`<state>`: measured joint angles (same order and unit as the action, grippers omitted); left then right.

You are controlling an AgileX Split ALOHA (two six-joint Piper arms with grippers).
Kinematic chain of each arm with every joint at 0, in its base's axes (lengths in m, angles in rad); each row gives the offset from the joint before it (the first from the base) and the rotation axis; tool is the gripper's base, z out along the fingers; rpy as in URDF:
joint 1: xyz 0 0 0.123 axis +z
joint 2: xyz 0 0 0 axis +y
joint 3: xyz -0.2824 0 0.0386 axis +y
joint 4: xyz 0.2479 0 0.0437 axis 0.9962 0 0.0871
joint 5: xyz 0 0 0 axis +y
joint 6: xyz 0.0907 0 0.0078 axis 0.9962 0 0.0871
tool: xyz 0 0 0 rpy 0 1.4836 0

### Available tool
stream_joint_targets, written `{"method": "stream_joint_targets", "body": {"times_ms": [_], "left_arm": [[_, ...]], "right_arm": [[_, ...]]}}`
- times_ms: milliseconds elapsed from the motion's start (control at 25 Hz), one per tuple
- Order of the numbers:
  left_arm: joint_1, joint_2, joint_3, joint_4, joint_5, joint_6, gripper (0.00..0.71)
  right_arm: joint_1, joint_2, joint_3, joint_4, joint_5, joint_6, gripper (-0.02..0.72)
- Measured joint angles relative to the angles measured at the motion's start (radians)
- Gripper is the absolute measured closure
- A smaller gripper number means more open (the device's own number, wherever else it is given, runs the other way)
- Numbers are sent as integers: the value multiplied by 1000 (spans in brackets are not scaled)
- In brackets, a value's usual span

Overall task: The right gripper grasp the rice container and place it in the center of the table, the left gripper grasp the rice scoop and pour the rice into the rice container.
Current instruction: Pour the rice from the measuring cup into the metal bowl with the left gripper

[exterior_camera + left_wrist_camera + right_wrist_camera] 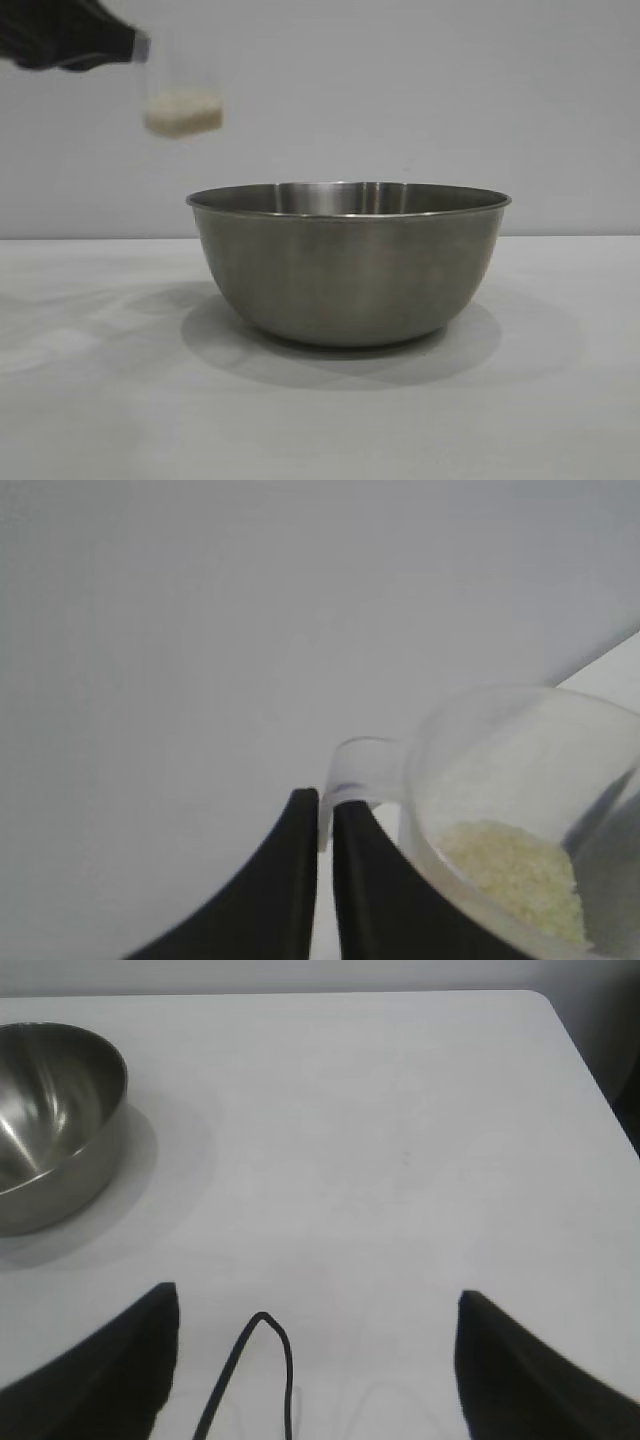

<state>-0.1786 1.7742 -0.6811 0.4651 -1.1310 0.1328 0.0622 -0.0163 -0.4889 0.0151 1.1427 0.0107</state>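
Note:
The rice container point(348, 262), a large steel bowl, stands upright on the white table point(90, 400) near its middle; its inside point(40, 1100) looks bare in the right wrist view. High above the table to the bowl's left hangs the rice scoop point(182, 90), a clear plastic cup with rice point(183, 112) in its bottom. My left gripper point(130, 45) is shut on the scoop's small handle point(352, 773), and the rice point(515, 875) shows inside the cup point(520, 780). My right gripper point(318, 1295) is open over bare table, well away from the bowl, holding nothing.
A thin black cable point(262, 1360) loops between the right gripper's fingers. The table's far edge and rounded corner point(545, 1005) lie beyond it. A plain grey wall point(400, 90) stands behind the table.

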Motion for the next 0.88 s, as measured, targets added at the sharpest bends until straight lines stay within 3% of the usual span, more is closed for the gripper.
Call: {"method": "stream_joint_targets", "body": {"times_ms": [360,640,880], "left_arm": [[0,0,-181,293,-2,50,710],[0,0,-203,521,-5,173,710],[0,0,-205,572,-5,395,710]], "right_arm": [[0,0,0,0,0,0,194],[0,0,0,0,0,0,194],[0,0,0,0,0,0,194]]}}
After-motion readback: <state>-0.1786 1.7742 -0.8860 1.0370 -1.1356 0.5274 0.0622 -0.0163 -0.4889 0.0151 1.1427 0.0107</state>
